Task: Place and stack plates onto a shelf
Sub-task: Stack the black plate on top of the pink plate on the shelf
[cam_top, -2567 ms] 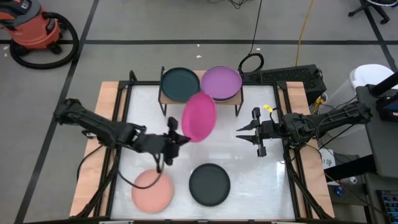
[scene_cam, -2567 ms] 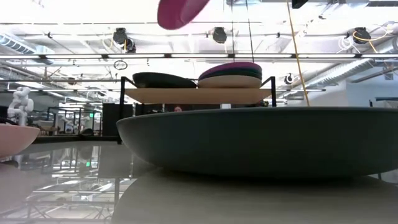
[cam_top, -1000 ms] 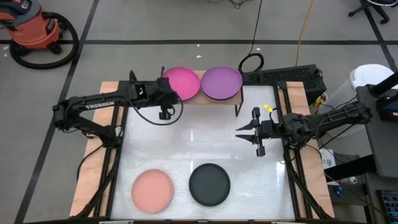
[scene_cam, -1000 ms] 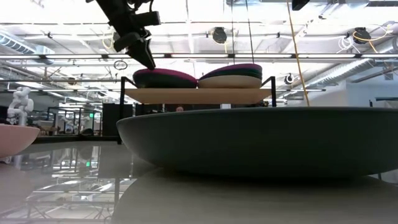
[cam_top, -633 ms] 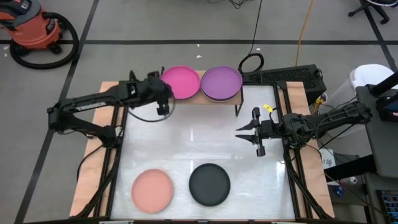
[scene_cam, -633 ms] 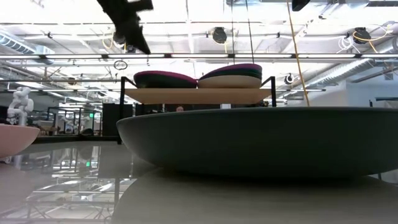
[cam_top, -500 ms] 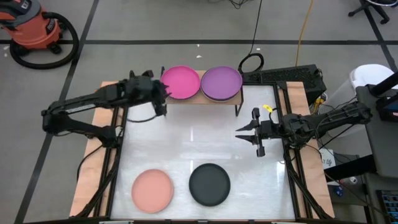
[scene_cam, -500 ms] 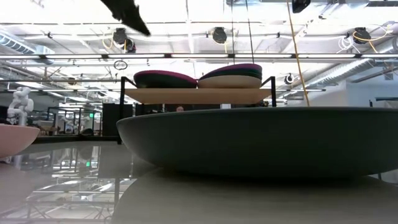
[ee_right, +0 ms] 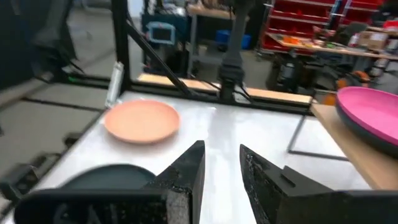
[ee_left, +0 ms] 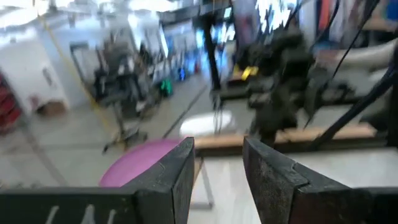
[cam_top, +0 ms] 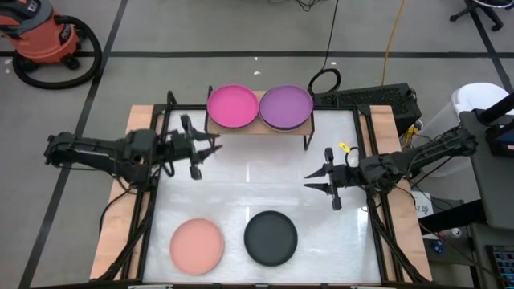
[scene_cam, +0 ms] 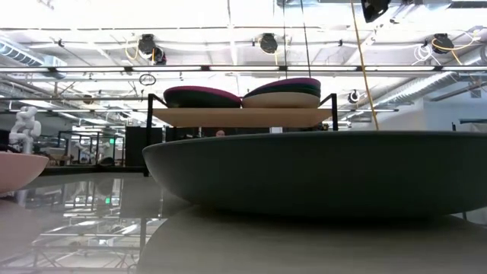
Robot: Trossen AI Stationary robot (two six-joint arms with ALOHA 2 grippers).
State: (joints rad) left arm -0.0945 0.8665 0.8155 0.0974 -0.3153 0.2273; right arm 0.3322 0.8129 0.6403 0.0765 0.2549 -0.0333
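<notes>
On the wooden shelf (cam_top: 257, 128) at the table's far side, a magenta plate (cam_top: 233, 106) tops the left stack and a purple plate (cam_top: 285, 106) tops the right stack. The low view shows the magenta plate (scene_cam: 202, 93) resting on a dark plate. A salmon plate (cam_top: 197, 246) and a dark grey plate (cam_top: 271, 238) lie flat near the table's front edge. My left gripper (cam_top: 210, 152) hangs open just near and left of the shelf, holding nothing. My right gripper (cam_top: 308, 181) hangs open right of the table's middle, also holding nothing.
Black frame rails run along the table's left and right edges. The bare white tabletop (cam_top: 257, 189) lies between the shelf and the two loose plates. A cable loop (cam_top: 324, 80) lies behind the shelf, and a red vacuum (cam_top: 44, 36) stands on the floor.
My left gripper has come away from the magenta plate's rim and drawn back toward the table's left, then toward its near edge, clear of the shelf. The magenta plate stays on the left stack. My right gripper has shifted slightly toward the near edge.
</notes>
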